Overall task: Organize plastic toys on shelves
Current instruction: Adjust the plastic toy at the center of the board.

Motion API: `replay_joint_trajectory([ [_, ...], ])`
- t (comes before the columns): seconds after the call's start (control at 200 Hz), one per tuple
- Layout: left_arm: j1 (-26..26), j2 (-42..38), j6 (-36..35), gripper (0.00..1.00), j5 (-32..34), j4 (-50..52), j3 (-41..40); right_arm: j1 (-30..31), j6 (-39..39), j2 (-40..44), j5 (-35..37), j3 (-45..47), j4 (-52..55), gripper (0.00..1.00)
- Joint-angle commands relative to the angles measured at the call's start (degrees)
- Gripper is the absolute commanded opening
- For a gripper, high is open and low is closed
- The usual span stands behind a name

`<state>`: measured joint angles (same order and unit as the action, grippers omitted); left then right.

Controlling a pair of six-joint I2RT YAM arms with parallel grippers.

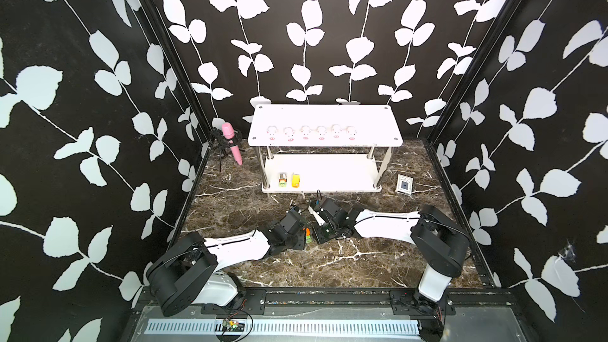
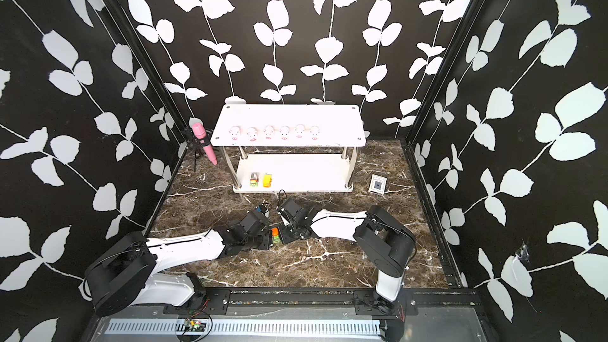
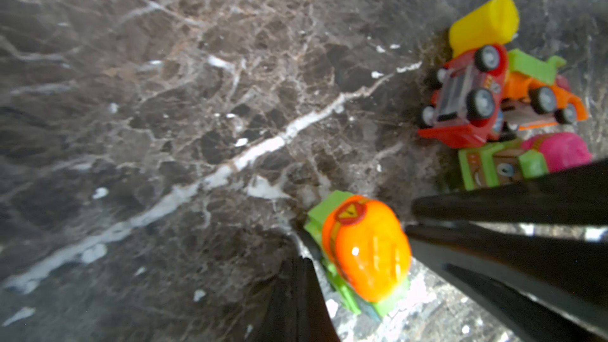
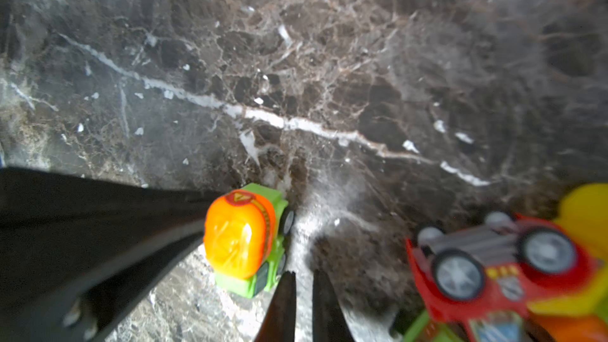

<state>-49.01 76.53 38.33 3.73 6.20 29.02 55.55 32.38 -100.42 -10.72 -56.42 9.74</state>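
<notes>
The orange-and-green mixer truck [image 4: 240, 241] stands on the tabletop [image 4: 296, 60] between the two hands. The left hand [image 3: 297, 271], closed and empty, is just beside one flank, and the right hand [image 4: 301, 279] just beside the other (fingers slightly parted, nothing between them).

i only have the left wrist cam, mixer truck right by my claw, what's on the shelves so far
Observer: Six pigs stand in one row on the top shelf.
Operator: and below that
Observer: A green car and a yellow car sit side by side at the left end of the lower shelf.
Operator: anything else out there
Observer: A card box lies flat on the table, right of the lower shelf.
</notes>
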Motion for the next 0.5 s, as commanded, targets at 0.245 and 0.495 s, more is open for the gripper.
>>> replay_joint_trajectory([
  [0.245, 0.4, -9.6, -0.1, 0.18, 0.3, 9.9, 0.5, 0.9, 0.5, 6.4, 3.5, 4.2, -1.1, 0.31],
  [0.495, 0.9, -19.5, 3.3, 0.32, 8.4, 18.7, 0.0, 4.4, -1.3, 4.5, 6.7, 2.8, -1.3, 0.5],
])
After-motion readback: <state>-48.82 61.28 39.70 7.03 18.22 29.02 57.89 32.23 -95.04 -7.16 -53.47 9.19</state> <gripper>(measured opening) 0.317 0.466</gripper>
